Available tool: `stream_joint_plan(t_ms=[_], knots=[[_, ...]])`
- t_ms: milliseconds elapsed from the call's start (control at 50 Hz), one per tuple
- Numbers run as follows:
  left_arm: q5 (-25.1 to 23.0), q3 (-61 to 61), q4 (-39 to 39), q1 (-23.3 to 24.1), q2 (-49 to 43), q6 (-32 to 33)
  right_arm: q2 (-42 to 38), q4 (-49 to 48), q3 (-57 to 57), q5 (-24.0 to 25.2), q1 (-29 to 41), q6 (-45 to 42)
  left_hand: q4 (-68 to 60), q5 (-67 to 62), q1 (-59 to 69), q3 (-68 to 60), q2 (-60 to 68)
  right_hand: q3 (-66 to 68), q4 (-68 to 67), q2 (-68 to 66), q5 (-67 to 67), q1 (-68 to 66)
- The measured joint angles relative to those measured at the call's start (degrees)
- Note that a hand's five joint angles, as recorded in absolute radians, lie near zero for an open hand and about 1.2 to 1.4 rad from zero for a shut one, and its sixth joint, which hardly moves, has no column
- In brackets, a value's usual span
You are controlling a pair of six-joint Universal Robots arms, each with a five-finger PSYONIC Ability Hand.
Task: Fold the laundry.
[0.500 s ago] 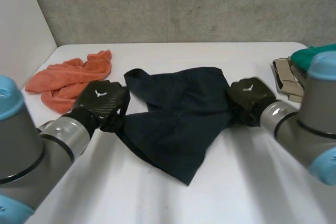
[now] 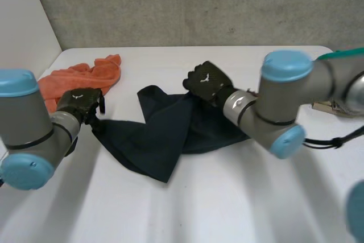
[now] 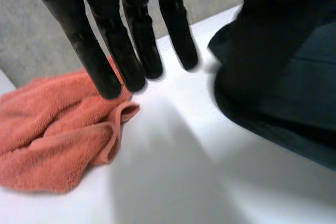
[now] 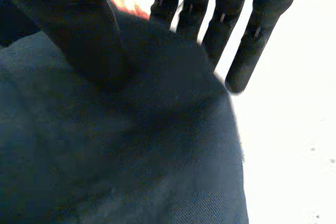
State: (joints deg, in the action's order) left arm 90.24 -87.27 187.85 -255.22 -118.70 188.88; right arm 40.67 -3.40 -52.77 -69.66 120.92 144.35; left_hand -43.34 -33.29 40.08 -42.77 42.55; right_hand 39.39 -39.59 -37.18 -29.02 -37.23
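Passing an orange towel point(image 2: 74, 81) lying bunched at the white table's point(image 2: 227, 197) left; meeting the left hand point(image 2: 79, 103) at the dark cloth's point(image 2: 148, 135) left corner, grip impossible to tell; finding the right hand point(image 2: 205, 81) pinching the cloth's far edge between thumb and straight fingers point(image 4: 252, 40).

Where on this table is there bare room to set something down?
Free: the near strip of the white table in front of the dark navy cloth, and the far strip behind it. Crowded: the far left, by the crumpled orange towel.
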Motion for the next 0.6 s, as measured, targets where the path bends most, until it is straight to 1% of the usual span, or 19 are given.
stream_joint_plan(t_ms=[20,40,60,80,120,200,240,260,300,320,380,400,460,480,540,600], knots=[[0.26,1.05,-0.08,-0.03,-0.92,0.01,-1.41,-0.53,1.17,-0.91,0.25,-0.16,6.16,6.13,-6.25,5.2,-5.27,-10.07,10.07,10.26,10.37,10.37],[0.41,1.77,-0.21,0.0,-1.32,-0.01,-2.2,-0.93,1.89,-1.74,0.4,-0.26,13.58,13.61,-13.34,12.56,-12.59,-17.22,17.29,16.28,17.35,17.22],[0.59,2.49,-0.42,0.07,-1.43,-0.05,-2.68,-1.38,2.48,-2.87,0.54,-0.32,18.53,18.56,-17.49,17.81,-17.76,-22.21,22.4,20.86,21.93,21.59],[0.68,2.81,-0.62,0.13,-1.29,-0.09,-2.74,-1.63,2.69,-3.59,0.59,-0.31,21.24,21.2,-19.29,20.27,-20.19,-25.43,25.48,23.72,24.79,23.77],[0.99,3.11,-1.23,0.46,0.64,-0.29,-1.16,-2.23,2.19,-6.06,0.49,0.26,23.51,23.83,-19.72,22.46,-22.15,-27.48,27.57,25.25,26.25,24.5],[1.35,1.44,-1.86,1.19,6.06,-0.53,4.71,-2.51,-1.42,-8.41,-0.34,2.61,23.85,24.42,-19.71,22.98,-22.62,-27.48,27.66,25.26,26.25,24.5],[1.42,-0.58,-1.84,2.08,10.3,-0.52,10.15,-2.29,-5.06,-8.55,-1.27,4.94,25.14,25.65,-20.97,24.36,-24.03,-27.48,27.66,25.26,26.25,24.5],[1.38,-1.21,-1.83,2.4,11.41,-0.5,10.84,-2.22,-5.56,-8.51,-1.39,5.24,25.14,25.65,-20.97,24.36,-24.03,-27.48,27.66,25.26,26.25,24.5],[1.2,-4.16,-1.76,4.12,16.15,-0.29,17.73,-0.9,-10.42,-7.39,-2.85,7.97,25.26,25.7,-21.28,24.46,-24.2,-27.48,27.66,25.26,26.25,24.5],[1.08,-5.02,-1.76,4.71,17.34,-0.21,19.34,-0.36,-11.57,-7.03,-3.25,8.5,25.26,25.7,-21.28,24.46,-24.2,-27.48,27.67,25.26,26.25,24.5],[0.36,-8.86,-1.73,8.02,21.6,0.22,25.42,3.36,-15.84,-5.81,-5.2,10.08,25.26,25.7,-21.28,24.46,-24.2,-27.48,27.66,25.26,26.25,24.5],[-0.07,-10.53,-1.72,9.92,22.84,0.44,27.47,5.68,-17.29,-5.5,-6.11,10.41,25.26,25.71,-21.28,24.46,-24.2,-27.48,27.66,25.26,26.25,24.5],[-0.89,-13.62,-1.66,14.61,24.04,1.12,30.3,11.57,-19.54,-5.24,-8.05,10.57,25.22,25.52,-21.28,24.44,-24.19,-27.16,27.38,24.94,26.07,24.27],[-1.12,-14.71,-1.6,16.87,23.77,1.64,30.94,14.86,-20.44,-5.18,-8.9,10.45,25.11,25.51,-21.26,24.4,-24.15,-25.32,25.5,23.09,24.5,23.11],[-1.14,-16.34,-1.24,21.62,21.85,3.34,31.35,20.79,-22.04,-4.97,-10.39,9.78,25.09,24.95,-21.06,24.33,-24.05,-22.19,22.54,19.98,21.54,20.57],[-0.29,-16.85,-0.27,25.34,18.25,5.98,30.9,24.12,-23.59,-4.58,-11.46,8.53,23.77,23.24,-21.06,23.13,-22.99,-20.82,21.05,19.03,20.04,19.06]])
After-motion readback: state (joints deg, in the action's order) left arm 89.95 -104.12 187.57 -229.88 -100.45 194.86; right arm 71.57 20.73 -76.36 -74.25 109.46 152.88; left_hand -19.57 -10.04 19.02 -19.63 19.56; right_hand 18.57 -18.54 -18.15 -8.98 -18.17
